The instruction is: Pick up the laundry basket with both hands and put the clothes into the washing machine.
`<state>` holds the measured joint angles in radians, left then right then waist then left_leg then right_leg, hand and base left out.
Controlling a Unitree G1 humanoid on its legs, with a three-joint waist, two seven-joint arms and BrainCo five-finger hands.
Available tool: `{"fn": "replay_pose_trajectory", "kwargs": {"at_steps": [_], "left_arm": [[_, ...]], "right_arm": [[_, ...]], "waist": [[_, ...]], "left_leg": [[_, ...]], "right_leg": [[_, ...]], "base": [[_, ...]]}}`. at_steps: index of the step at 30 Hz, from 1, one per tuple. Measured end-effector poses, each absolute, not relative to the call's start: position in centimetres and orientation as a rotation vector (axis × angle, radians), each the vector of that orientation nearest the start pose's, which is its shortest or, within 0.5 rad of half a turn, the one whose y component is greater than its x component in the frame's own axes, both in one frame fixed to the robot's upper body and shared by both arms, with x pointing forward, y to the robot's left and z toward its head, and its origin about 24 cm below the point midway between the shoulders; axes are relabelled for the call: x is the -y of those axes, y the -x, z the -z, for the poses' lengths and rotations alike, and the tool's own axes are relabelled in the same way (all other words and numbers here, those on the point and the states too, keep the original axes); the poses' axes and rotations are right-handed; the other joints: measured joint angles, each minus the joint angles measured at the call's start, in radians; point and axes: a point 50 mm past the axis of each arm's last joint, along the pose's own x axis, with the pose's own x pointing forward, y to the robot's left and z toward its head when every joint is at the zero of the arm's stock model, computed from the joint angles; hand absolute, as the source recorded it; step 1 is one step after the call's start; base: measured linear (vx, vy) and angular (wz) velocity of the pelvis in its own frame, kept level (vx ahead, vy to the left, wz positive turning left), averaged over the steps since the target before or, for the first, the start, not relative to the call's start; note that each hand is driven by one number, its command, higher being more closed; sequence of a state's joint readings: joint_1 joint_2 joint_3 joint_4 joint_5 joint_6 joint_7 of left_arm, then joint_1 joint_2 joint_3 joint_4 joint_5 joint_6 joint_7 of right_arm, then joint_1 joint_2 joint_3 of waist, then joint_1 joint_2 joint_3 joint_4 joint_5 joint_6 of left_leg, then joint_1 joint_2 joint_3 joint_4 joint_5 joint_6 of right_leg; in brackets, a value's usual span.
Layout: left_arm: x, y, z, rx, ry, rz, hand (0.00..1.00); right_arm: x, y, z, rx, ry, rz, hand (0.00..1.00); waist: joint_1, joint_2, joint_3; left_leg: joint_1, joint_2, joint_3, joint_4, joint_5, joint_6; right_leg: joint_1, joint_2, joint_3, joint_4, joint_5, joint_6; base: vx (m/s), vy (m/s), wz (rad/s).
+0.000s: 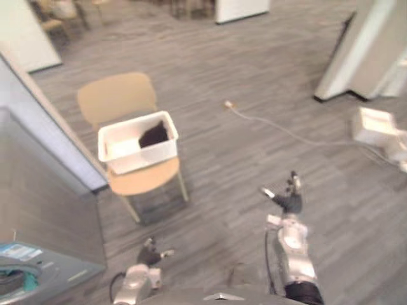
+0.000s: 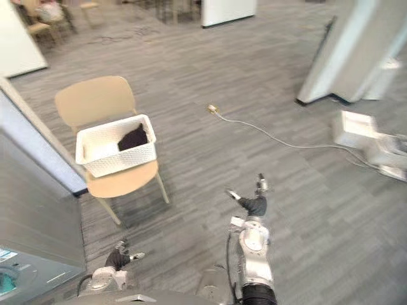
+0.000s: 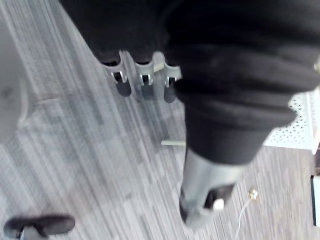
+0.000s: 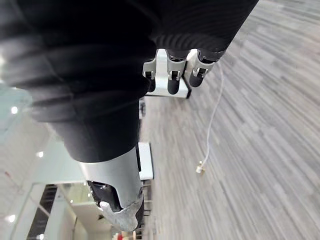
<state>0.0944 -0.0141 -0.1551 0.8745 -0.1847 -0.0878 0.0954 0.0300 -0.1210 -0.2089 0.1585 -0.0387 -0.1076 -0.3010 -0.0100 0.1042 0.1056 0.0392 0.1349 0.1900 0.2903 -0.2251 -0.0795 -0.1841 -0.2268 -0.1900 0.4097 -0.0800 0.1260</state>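
Observation:
A white laundry basket (image 1: 137, 143) (image 2: 114, 154) rests on the seat of a tan wooden chair (image 1: 117, 98), with a dark garment (image 1: 154, 135) lying in its right end. At the lower left corner the washing machine (image 1: 28, 270) shows its grey side and teal-rimmed opening. My left hand (image 1: 151, 254) hangs low near the bottom edge, well short of the chair, fingers straight and holding nothing. My right hand (image 1: 287, 196) is raised over bare floor to the right of the chair, fingers spread and empty. The basket's perforated wall (image 3: 302, 125) also shows past the left hand.
A grey partition wall (image 1: 44, 136) runs along the left, close behind the chair. A white cable with a plug (image 1: 230, 105) trails across the floor toward white boxes (image 1: 375, 127) at the right. A white pillar (image 1: 359, 51) stands at the back right.

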Motion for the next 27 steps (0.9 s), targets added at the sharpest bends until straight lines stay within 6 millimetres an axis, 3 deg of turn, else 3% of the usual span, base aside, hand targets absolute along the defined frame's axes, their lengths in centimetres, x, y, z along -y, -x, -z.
{"fn": "replay_pose_trajectory", "kwargs": {"at_steps": [1, 4, 7, 9, 11, 12, 15, 18, 19, 20, 22, 23, 25, 26, 27], "left_arm": [[-12.7, -13.3, 14.2, -0.886, 0.081, -0.044, 0.0], [-13.4, -13.2, 14.3, -0.89, 0.072, -0.063, 0.0], [-14.6, -11.9, 14.9, -0.933, 0.085, -0.128, 0.0], [-15.7, -10.6, 15.4, -0.974, 0.09, -0.179, 0.0], [-16.3, -10.0, 15.5, -0.981, 0.109, -0.227, 0.0], [-16.6, -10.4, 15.2, -0.959, 0.11, -0.232, 0.0], [-17.0, -10.2, 15.1, -0.952, 0.134, -0.274, 0.0], [-17.2, -10.0, 15.2, -0.956, 0.143, -0.283, 0.0], [-17.4, -10.5, 15.0, -0.942, 0.137, -0.281, 0.0], [-17.6, -10.5, 15.0, -0.945, 0.132, -0.281, 0.0], [-17.6, -10.3, 15.0, -0.951, 0.146, -0.288, 0.0], [-17.6, -10.2, 15.1, -0.954, 0.159, -0.298, 0.0], [-18.0, -9.9, 15.1, -0.959, 0.156, -0.309, 0.0], [-18.2, -10.1, 15.0, -0.954, 0.153, -0.31, 0.0], [-18.3, -10.2, 15.0, -0.951, 0.15, -0.31, 0.0]], "right_arm": [[24.7, -24.2, -3.4, 0.005, 0.196, 0.523, 0.0], [25.2, -25.3, -6.2, 0.113, 0.203, 0.529, 0.0], [25.0, -25.0, -6.9, 0.155, 0.204, 0.501, 0.0], [24.9, -24.7, -6.4, 0.136, 0.21, 0.479, 0.0], [25.3, -24.4, -6.2, 0.127, 0.221, 0.488, 0.0], [25.5, -24.4, -6.4, 0.131, 0.231, 0.485, 0.0], [25.7, -24.9, -7.1, 0.138, 0.242, 0.474, 0.0], [26.3, -25.4, -7.5, 0.121, 0.272, 0.504, 0.0], [26.4, -25.7, -7.6, 0.116, 0.271, 0.51, 0.0], [26.7, -25.8, -7.7, 0.105, 0.287, 0.534, 0.0], [27.6, -25.7, -7.8, 0.093, 0.302, 0.575, 0.0], [28.1, -26.0, -7.6, 0.069, 0.304, 0.598, 0.0], [28.4, -26.2, -7.3, 0.042, 0.298, 0.616, 0.0], [28.7, -26.4, -7.9, 0.058, 0.321, 0.625, 0.0], [28.9, -26.5, -8.1, 0.064, 0.34, 0.631, 0.0]], "waist": [[0.004, 0.021, 0.006], [0.011, 0.019, 0.005], [0.006, 0.008, 0.009], [0.012, 0.014, 0.008], [0.009, 0.01, 0.009], [0.016, 0.012, 0.008], [0.024, 0.012, 0.009], [0.027, -0.002, 0.016], [0.024, -0.011, 0.022], [0.023, -0.014, 0.022], [0.015, -0.015, 0.022], [0.013, -0.022, 0.022], [0.018, -0.054, -0.003], [0.01, -0.07, -0.004], [0.01, -0.071, -0.004]], "left_leg": [[0.021, 0.0, 0.003, -0.04, 0.024, -0.007], [0.056, 0.004, -0.005, -0.076, 0.059, -0.03], [0.013, 0.03, -0.075, 0.057, -0.039, -0.023], [-0.006, 0.056, -0.075, 0.138, -0.069, 0.037], [-0.114, 0.104, -0.005, 0.352, -0.009, 0.137], [-0.168, 0.134, 0.035, 0.45, 0.04, 0.158], [-0.2, 0.172, 0.109, 0.52, 0.112, 0.137], [-0.213, 0.166, 0.143, 0.492, 0.157, 0.119], [-0.227, 0.163, 0.141, 0.485, 0.132, 0.118], [-0.222, 0.161, 0.129, 0.378, 0.074, 0.103], [-0.189, 0.153, 0.105, 0.149, 0.079, 0.073], [-0.164, 0.143, 0.11, 0.062, 0.122, -0.001], [-0.163, 0.094, 0.147, 0.022, 0.124, -0.003], [-0.191, 0.081, 0.146, 0.058, 0.109, 0.012], [-0.208, 0.079, 0.14, 0.086, 0.09, 0.016]], "right_leg": [[0.013, 0.007, 0.0, -0.001, -0.002, -0.003], [0.064, 0.008, -0.021, 0.001, -0.022, -0.012], [0.146, 0.003, -0.088, 0.01, -0.113, 0.003], [0.221, 0.023, -0.133, -0.036, -0.123, 0.002], [0.281, 0.035, -0.177, -0.106, -0.117, -0.006], [0.313, 0.048, -0.183, -0.145, -0.113, -0.008], [0.38, 0.061, -0.202, -0.25, -0.072, -0.012], [0.407, 0.057, -0.207, -0.348, -0.034, -0.034], [0.404, 0.053, -0.209, -0.362, -0.024, -0.047], [0.39, 0.051, -0.211, -0.36, -0.014, -0.049], [0.383, 0.049, -0.218, -0.363, -0.001, -0.019], [0.383, 0.04, -0.217, -0.366, -0.002, -0.004], [0.371, 0.011, -0.199, -0.383, 0.014, 0.02], [0.355, -0.006, -0.195, -0.387, 0.025, 0.036], [0.354, -0.012, -0.196, -0.389, 0.033, 0.045]], "base": [[0.15, -0.133, 0.29], [0.1, -0.082, 0.48], [-0.01, -0.025, 0.9], [-0.01, 0.005, 0.89], [0.0, -0.024, 1.03], [0.01, -0.017, 0.87], [0.05, 0.023, 0.39], [0.03, 0.016, -0.06], [0.01, 0.014, -0.06], [0.0, 0.0, 0.0], [0.04, 0.113, 0.06], [0.14, 0.215, -0.04], [0.21, 0.169, -0.05], [0.19, 0.122, 0.09], [0.18, 0.152, 0.17]]}}
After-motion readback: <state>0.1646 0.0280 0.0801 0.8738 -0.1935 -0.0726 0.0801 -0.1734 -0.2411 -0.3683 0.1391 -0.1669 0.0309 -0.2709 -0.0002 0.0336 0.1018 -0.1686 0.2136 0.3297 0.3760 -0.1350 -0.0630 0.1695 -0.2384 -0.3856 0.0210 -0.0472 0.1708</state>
